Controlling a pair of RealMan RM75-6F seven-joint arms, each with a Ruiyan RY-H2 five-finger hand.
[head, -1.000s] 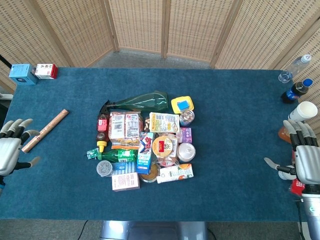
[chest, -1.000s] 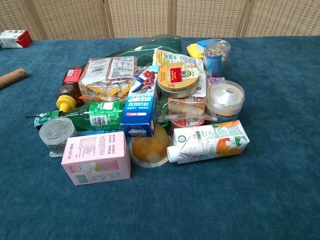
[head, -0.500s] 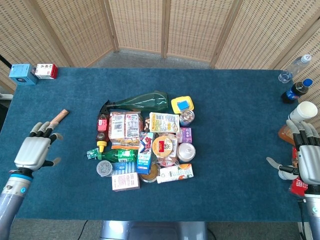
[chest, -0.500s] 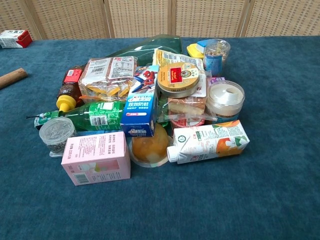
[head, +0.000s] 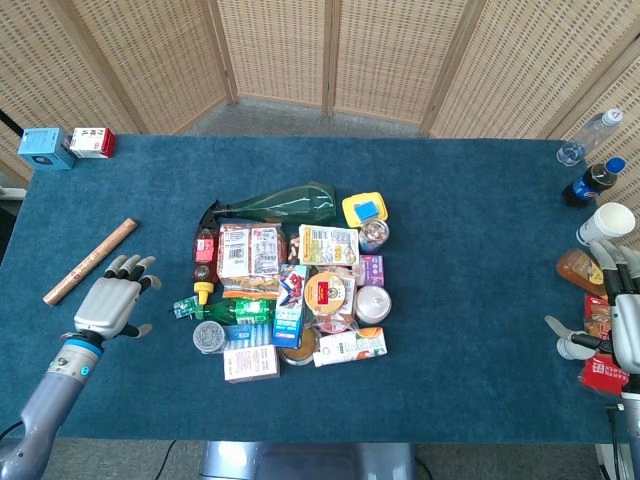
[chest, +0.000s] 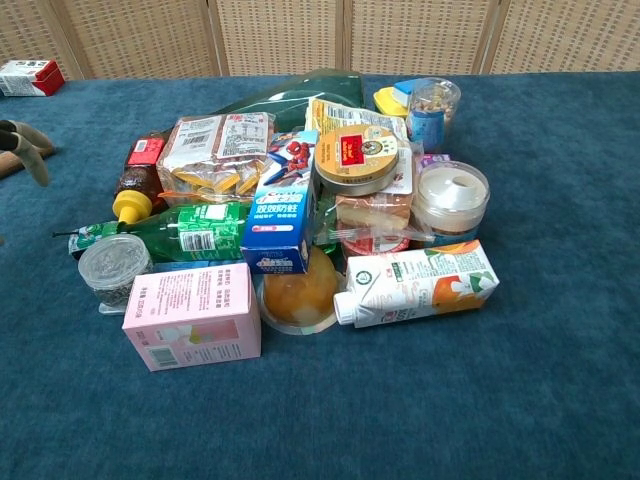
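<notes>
A heap of groceries lies mid-table: a green bottle (head: 240, 310), a pink box (head: 251, 362), a blue carton (head: 290, 312), a round tin (head: 330, 292) and an orange juice carton (head: 350, 346). My left hand (head: 112, 307) hovers open over the cloth, fingers spread, just left of the heap and nearest the green bottle's cap end. In the chest view only its fingertips (chest: 22, 140) show at the left edge. My right hand (head: 622, 325) is open at the far right edge, beside a red packet (head: 603, 372), holding nothing.
A wooden stick (head: 90, 261) lies left of my left hand. Two small boxes (head: 68, 144) sit at the back left corner. Bottles (head: 592, 181) and a paper cup (head: 606, 222) stand at the right edge. A dark green bottle lies at the back of the heap.
My left hand has swept right from the table's left edge, past the stick, toward the heap. My right hand has drifted slightly right and down.
</notes>
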